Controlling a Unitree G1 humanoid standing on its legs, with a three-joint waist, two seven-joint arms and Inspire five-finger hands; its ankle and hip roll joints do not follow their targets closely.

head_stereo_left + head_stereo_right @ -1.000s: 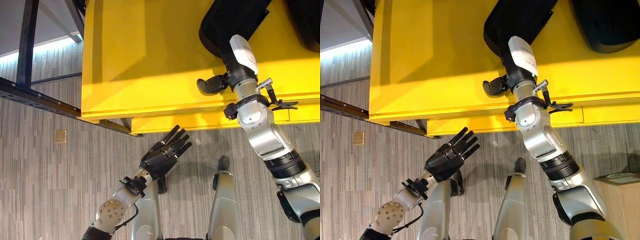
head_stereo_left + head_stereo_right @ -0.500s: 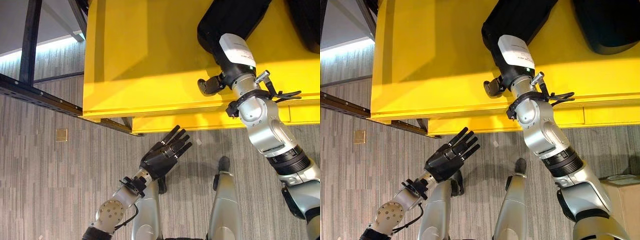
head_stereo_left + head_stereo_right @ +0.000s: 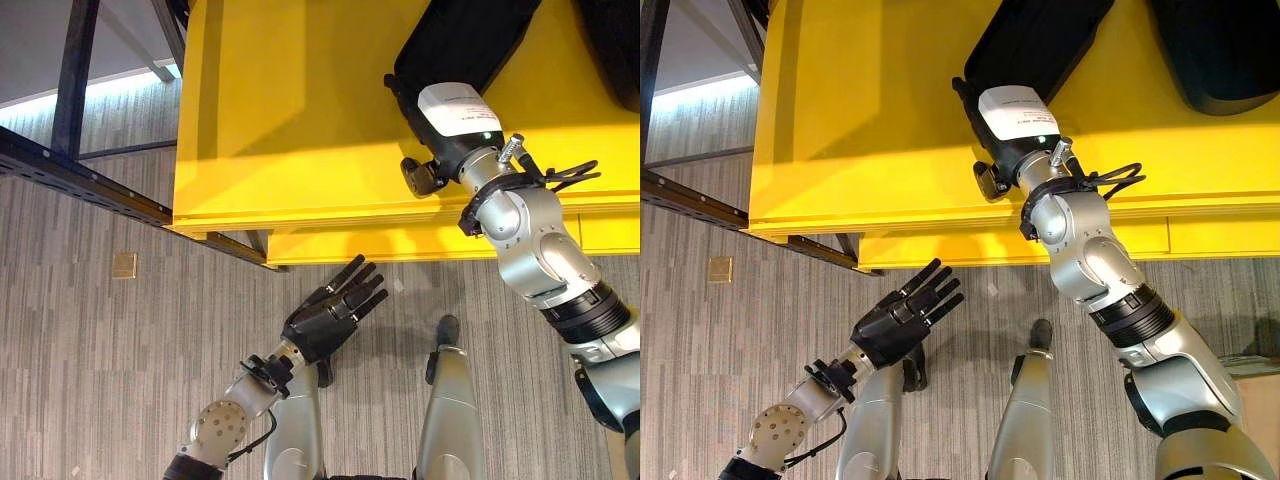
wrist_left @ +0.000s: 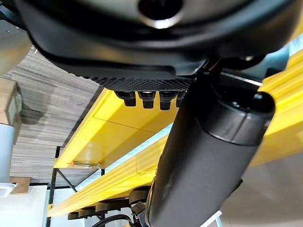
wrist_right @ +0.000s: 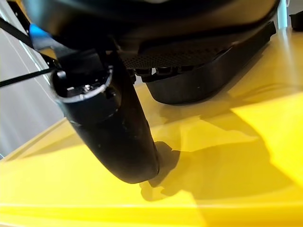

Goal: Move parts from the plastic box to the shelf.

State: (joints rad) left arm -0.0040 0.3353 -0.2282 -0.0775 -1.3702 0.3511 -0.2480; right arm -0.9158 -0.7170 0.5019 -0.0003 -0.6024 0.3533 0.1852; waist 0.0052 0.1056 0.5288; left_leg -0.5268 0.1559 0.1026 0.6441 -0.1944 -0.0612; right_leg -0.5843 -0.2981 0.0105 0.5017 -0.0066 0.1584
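A long black part (image 3: 470,40) lies tilted on the yellow shelf (image 3: 290,120) at the back. My right hand (image 3: 455,115) reaches over the shelf's front edge and sits at the part's near end. Its fingers run straight along the black part (image 5: 203,80) in the right wrist view. The thumb (image 5: 109,127) stands apart and points down at the yellow surface. My left hand (image 3: 325,320) hovers low over the carpet in front of the shelf, open and empty, fingers straight and pointing at the shelf.
A second black part (image 3: 1220,50) lies on the shelf at the far right. A dark metal frame (image 3: 70,170) runs along the left of the shelf. A cardboard box (image 3: 1260,365) stands on the carpet at the lower right.
My right hand has reached farther over the shelf and turned, staying open at the black part's near end. The left hand has stayed put.
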